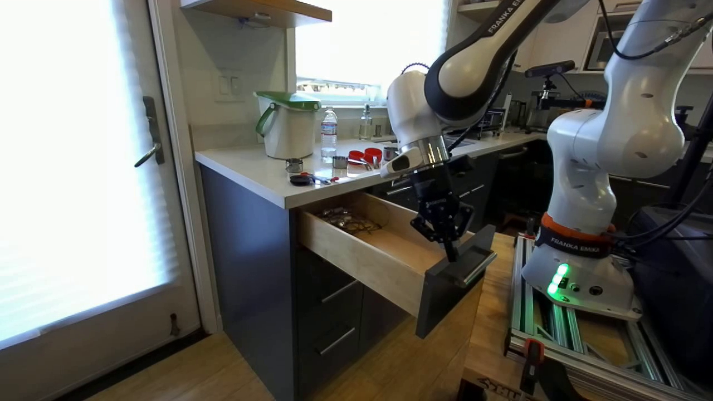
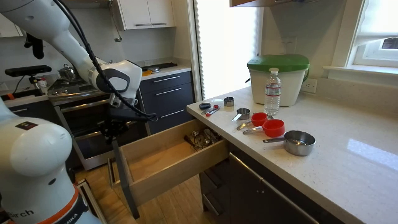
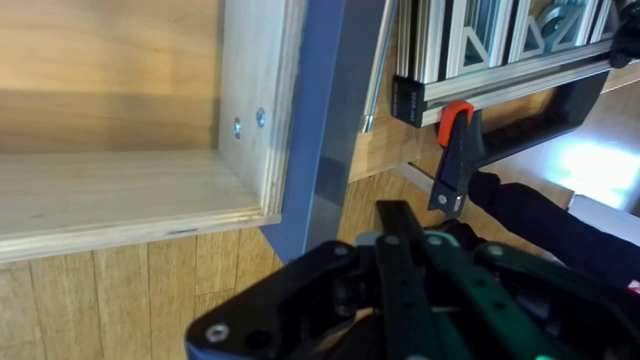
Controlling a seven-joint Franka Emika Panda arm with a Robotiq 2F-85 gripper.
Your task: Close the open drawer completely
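Exterior view: arched arm points its closed end effector down near the drawer

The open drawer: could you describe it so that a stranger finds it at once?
In an exterior view, find the pale counter with the green-lidded bucket. Below the counter's corner juts the open drawer, its sides light wood, its front dark grey. The closed drawers beneath have similar dark fronts; only this one shows a wooden inside.

Open drawer: one
Claw: one
Red cups: I count two
Steel cups: I count three
Green-lidded bin: one
Water bottle: one
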